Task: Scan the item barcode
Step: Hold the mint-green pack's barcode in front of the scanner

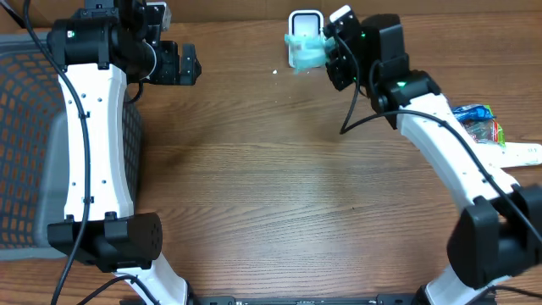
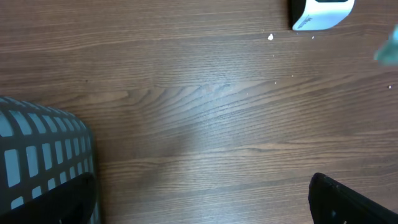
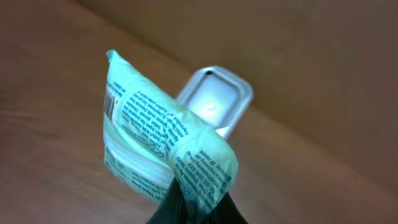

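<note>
The teal packet is up off the table, out at about 12 o'clock in the overhead, hanging right in front of the white scanner. Our right gripper is pinched tight on one corner of it. In the wrist view the bag sticks up out of the closed fingers with the scanner's window just behind it.

By our reckoning the pick-up is done, the carry is done, and we're in the presenting bit. What's left is getting the code read, and we can't tell if that's happened. There's what looks like barcode stripes along the packet's 9 o'clock edge in the wrist view. They seem to face our camera more than the window, so we'd guess a wrist twist is needed.

Around it, our left gripper hovers at about 11 o'clock, jaws wide apart, holding nothing. The grey mesh basket sits at 9 o'clock, and some bright snack packs lie at 3 o'clock beside the right arm. A white crumb lies near the scanner, at its 7 o'clock.

Nothing sits between packet and scanner. The only snag we see is the bag's own crumple.
</note>
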You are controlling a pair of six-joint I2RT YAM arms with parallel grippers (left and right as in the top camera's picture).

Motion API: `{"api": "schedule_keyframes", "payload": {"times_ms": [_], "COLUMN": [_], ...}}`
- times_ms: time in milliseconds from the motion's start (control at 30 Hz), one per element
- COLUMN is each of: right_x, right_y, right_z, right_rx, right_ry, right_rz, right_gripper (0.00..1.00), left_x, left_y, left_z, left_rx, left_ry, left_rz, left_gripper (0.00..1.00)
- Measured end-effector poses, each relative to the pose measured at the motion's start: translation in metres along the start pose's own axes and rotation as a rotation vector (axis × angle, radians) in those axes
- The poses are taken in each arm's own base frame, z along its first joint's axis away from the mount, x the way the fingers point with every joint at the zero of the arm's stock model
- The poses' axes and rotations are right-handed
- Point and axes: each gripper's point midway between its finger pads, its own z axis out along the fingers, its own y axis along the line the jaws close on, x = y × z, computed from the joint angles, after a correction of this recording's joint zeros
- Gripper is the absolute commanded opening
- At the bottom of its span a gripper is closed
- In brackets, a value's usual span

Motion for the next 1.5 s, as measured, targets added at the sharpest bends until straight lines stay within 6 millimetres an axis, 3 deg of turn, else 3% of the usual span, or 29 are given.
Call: {"api": "schedule_keyframes", "payload": {"times_ms": [100,200,433,567,700,900,1000,1500], "right_x": [-0.005,-0.023,-0.069,-0.081,-0.061,-0.006,0.007,0.001], "right_y": [-0.024,-0.042,-0.053,-0.063,-0.063,-0.050,-0.045,-0.025], "right_z": [0.008,0.004,-0.011,-0.005,0.027,0.086,0.099,0.115], "right_rx": [0.183,0.370,0.623,0.763,0.825,0.806,0.790,0.690], "right_ry": [-0.009,-0.042,-0.119,-0.146,-0.093,0.014,0.038,-0.033], "right_rz": [-0.087,-0.187,-0.454,-0.585,-0.726,-0.904,-0.959,-1.071], "right_gripper": [0.04,0.04,0.04,0.04,0.04,0.04,0.04,0.04], "left_x": [0.000,0.000,0.000,0.000,0.000,0.000,0.000,0.000], "left_y": [0.000,0.000,0.000,0.000,0.000,0.000,0.000,0.000], "left_z": [0.000,0.000,0.000,0.000,0.000,0.000,0.000,0.000], "left_rx": [0.000,0.000,0.000,0.000,0.000,0.000,0.000,0.000], "left_ry": [0.000,0.000,0.000,0.001,0.000,0.000,0.000,0.000], "left_rz": [0.000,0.000,0.000,0.000,0.000,0.000,0.000,0.000], "left_gripper": [1.00,1.00,1.00,1.00,1.00,1.00,1.00,1.00]}}
